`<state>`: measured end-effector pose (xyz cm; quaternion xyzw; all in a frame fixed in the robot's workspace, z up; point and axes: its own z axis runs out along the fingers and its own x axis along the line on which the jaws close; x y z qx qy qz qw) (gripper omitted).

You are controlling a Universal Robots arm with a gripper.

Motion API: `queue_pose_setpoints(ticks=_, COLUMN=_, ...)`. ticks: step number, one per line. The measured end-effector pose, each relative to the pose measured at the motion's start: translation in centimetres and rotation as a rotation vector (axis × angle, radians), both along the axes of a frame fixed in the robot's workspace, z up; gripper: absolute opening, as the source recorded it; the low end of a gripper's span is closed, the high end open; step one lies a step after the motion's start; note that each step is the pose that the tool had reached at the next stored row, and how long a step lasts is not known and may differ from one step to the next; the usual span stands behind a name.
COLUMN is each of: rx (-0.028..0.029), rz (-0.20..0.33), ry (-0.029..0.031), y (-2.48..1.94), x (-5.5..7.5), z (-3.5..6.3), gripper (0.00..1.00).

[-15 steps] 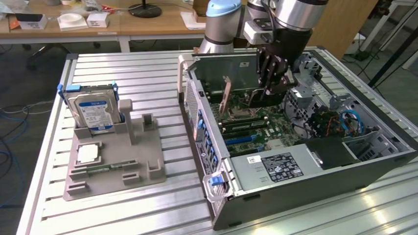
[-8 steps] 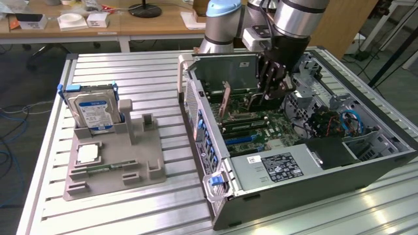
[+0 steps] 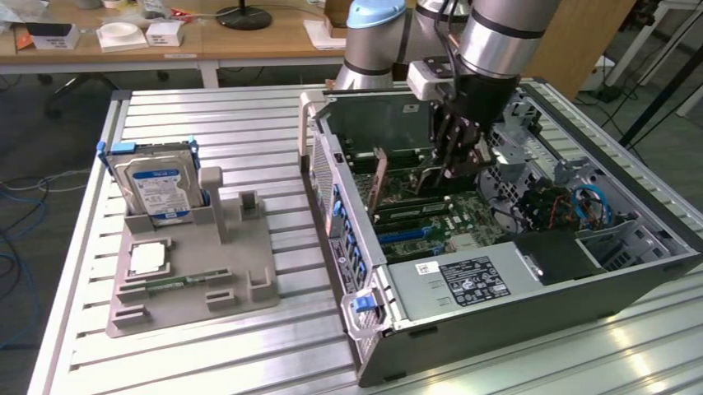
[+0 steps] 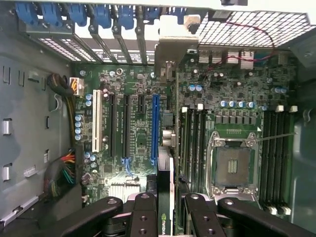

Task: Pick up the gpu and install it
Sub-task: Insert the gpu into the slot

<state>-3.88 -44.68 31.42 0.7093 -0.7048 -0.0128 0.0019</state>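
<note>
The gripper (image 3: 456, 160) was low inside the open computer case (image 3: 528, 321), which lay on its side on the slatted metal table (image 3: 253, 115). Its two black fingers (image 4: 143, 212) were closed on the gpu (image 4: 164, 207), one on each flat side of the card. The card stood on its edge between them, and a green logo showed on its upper edge.

From the gripper, the gpu ran forward along the motherboard (image 4: 138, 148) toward the rear wall of the case. Its silver bracket (image 4: 173, 49) stood at that wall, beside the row of blue clips (image 4: 101, 17). The long blue slot (image 4: 154, 128) lay just beside the card and parallel to it. Whether the lower edge of the card already sat in a slot I could not tell, because the card itself hid that place.

On the other side of the gripper from the blue slot were the black memory slots (image 4: 195, 143), and past them the empty processor socket (image 4: 232, 165) with its metal frame. In the exterior view, the power supply (image 3: 472, 284) with a dark label lay in the case nearer to the camera than the gripper.

Well apart from the gripper, outside the case and toward the exterior view's left, a grey holder (image 3: 258, 288) lay on the table. A hard drive (image 3: 160, 188) with a blue-white label stood upright in it, and a small square chip (image 3: 148, 257) lay flat in front of the drive.
</note>
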Motion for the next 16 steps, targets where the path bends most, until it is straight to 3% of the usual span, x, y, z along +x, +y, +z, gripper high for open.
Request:
queue_pose_setpoints(ticks=6, rx=0.0001, rz=0.000, ry=0.0000, y=-0.37, x=-0.3, z=-1.06, gripper=0.26)
queue_pose_setpoints(ticks=11, rx=0.0002, rz=0.000, ry=-0.0001, y=-0.98, x=-0.5, z=-1.81, gripper=0.26)
queue_pose_setpoints(ticks=16, rx=0.0000, rz=0.000, ry=0.0000, y=-1.04, x=-1.3, z=-2.71, gripper=0.26)
